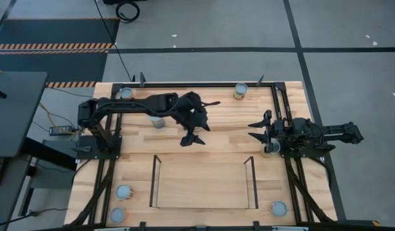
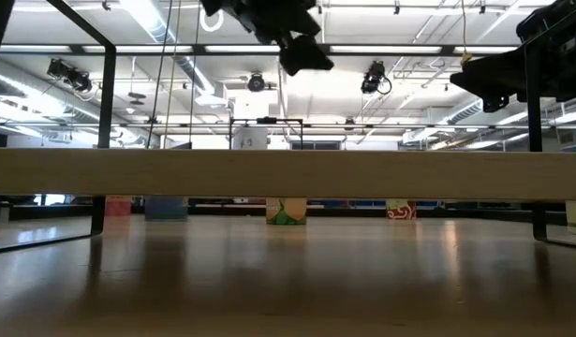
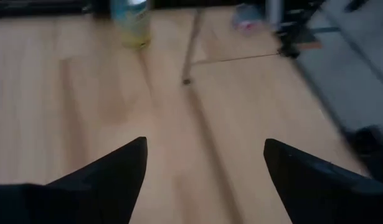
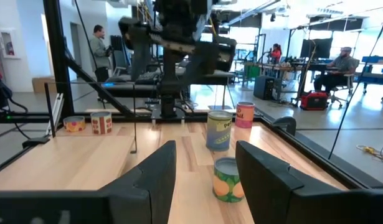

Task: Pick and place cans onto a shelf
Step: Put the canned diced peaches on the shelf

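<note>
Light wood tabletop (image 1: 133, 167), seen from above. The left gripper (image 1: 192, 138) hangs behind the shelf (image 1: 203, 186) by a can it mostly hides, with another can (image 1: 158, 122) behind it under its arm. The other cans sit near the table's edges, two of them close together, likely scattered so that each needs its own reach. No can is on the shelf, so the task looks barely begun. The right gripper (image 1: 256, 129) waits at its own side, with a can (image 1: 270, 149) just beside it.

Low view: the shelf board (image 2: 288, 173) spans the picture, and the left gripper (image 2: 302, 51) is high above it. A green-label can (image 2: 286, 211) and a red-label can (image 2: 400, 211) show beneath the board, far off. The room behind is an open lab with ceiling strip lights.

Left wrist view: the left gripper (image 3: 203, 146) has its fingers spread wide, with nothing between them and only plank seams below. A yellow-label can (image 3: 132, 22) stands well ahead of it, probably the next approach.

Right wrist view: the right gripper (image 4: 207, 149) has its fingers partly apart and pinches nothing. An orange-and-green can (image 4: 227, 180) stands just ahead of the gap, a blue-yellow can (image 4: 219, 129) is farther on, and the left arm (image 4: 179, 37) is beyond that. People (image 4: 101, 46) stand and sit in the background.
</note>
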You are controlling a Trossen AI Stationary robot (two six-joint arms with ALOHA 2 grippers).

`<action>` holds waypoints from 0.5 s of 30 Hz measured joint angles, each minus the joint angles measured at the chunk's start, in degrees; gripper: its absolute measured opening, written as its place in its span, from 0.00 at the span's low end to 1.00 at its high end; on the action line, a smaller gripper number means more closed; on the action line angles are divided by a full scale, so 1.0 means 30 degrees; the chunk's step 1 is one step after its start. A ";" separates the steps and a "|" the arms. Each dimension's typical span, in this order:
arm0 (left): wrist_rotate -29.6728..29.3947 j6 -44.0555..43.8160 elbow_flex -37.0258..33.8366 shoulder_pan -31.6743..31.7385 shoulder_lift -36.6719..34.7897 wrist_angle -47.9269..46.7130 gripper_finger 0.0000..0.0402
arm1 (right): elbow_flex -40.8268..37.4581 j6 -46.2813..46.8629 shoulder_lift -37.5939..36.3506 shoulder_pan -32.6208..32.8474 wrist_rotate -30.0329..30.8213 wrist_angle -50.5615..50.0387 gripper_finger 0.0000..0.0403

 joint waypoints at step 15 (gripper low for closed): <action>-0.2576 -0.3855 -0.1608 0.0932 -0.0708 0.0649 0.84 | 0.0000 0.0004 0.0036 0.0000 0.0015 0.0264 0.43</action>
